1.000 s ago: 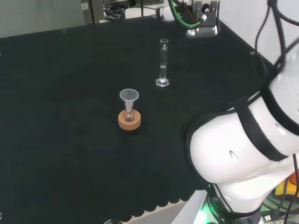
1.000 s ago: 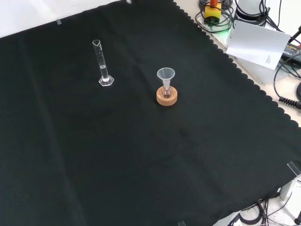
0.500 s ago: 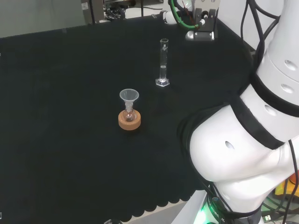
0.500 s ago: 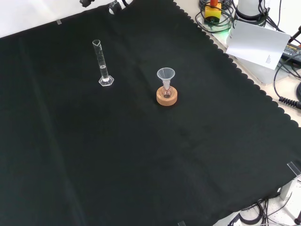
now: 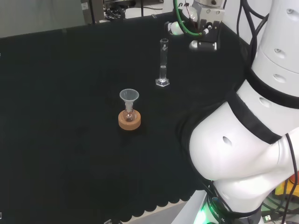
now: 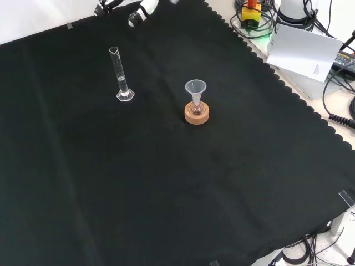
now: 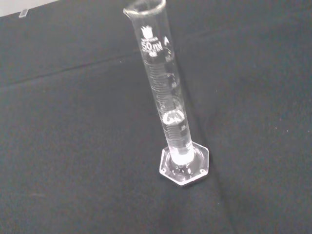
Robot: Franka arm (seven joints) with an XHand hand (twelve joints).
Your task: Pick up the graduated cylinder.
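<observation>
We're in the approach, nothing gripped yet. In the front view the cylinder [image 6: 121,75] stands upright on its hexagonal foot on the black cloth [image 6: 166,188], toward the far left part of the cloth, well inside its far edge. To its right, near the middle, a funnel [image 6: 195,88] sits in a small flask on a cork ring [image 6: 197,114], well apart from the cylinder.

At the cloth's far edge, the tips of the hand [image 6: 138,12] poke in from the top of the front view, apart from the cylinder and above it. Whether the fingers are spread or curled, I cannot tell; too little of them shows.

In the head view the cylinder [image 5: 163,63] stands in the far half of the cloth, with the cork ring [image 5: 129,120] nearer and to the left. To the cylinder's right hangs the wrist assembly with green cable, near the tube's top but not touching it.

The wrist view gives what the other two cannot: the cylinder [image 7: 168,102] close up, graduations along the tube, a little clear liquid sitting low near the foot, and nothing touching it. The front view shows the spacing between the ware and the cloth's scalloped right edge.

Next move, as I judge it: bring the hand down and in beside the tube, close around it at mid-height, and lift straight up. The tall, narrow cylinder looks easy to tip with a sideways nudge.
</observation>
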